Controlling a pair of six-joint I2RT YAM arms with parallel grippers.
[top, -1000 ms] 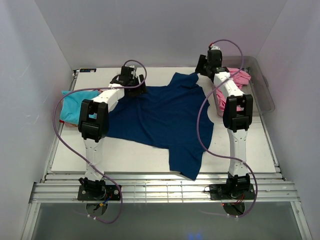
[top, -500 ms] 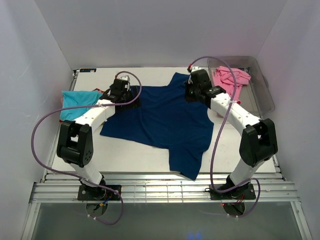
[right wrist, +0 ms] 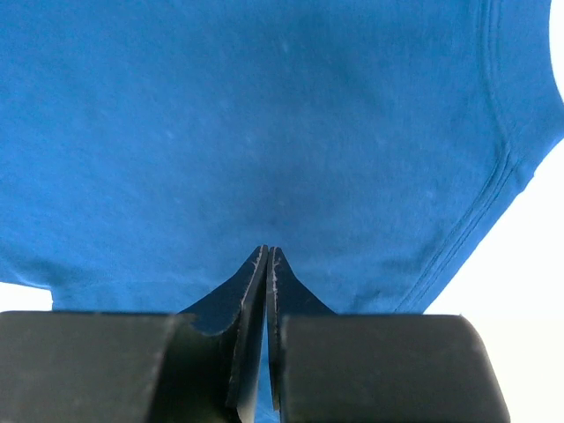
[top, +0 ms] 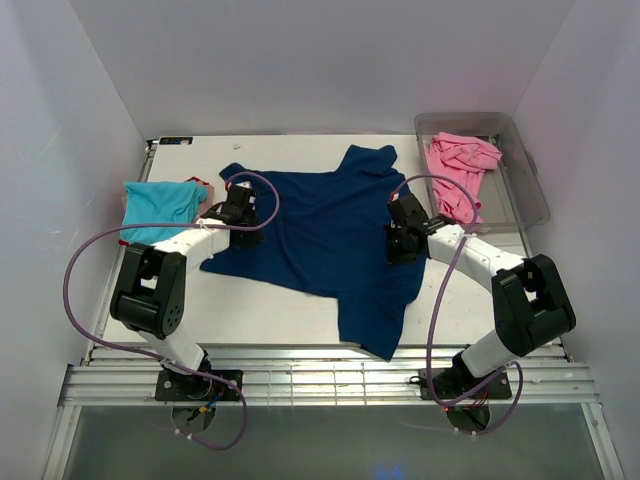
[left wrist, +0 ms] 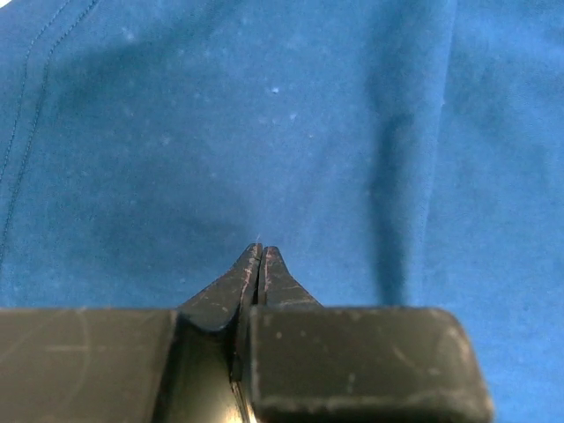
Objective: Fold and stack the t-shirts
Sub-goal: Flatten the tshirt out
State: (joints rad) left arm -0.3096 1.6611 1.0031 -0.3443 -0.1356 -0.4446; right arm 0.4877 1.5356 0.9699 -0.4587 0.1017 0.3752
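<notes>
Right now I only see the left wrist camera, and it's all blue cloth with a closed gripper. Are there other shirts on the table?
Observer: Yes. A turquoise cloth t-shirt lies at the left edge of the white table, just left of your left gripper.
Operator: Is there a pink one too?
Observer: A crumpled pink cloth t-shirt sits in the clear plastic tub at the far right.
Operator: What's the other arm doing?
Observer: The right gripper is shut too, with its tips at the right side of the big navy blue cloth t-shirt spread mid-table.
</notes>
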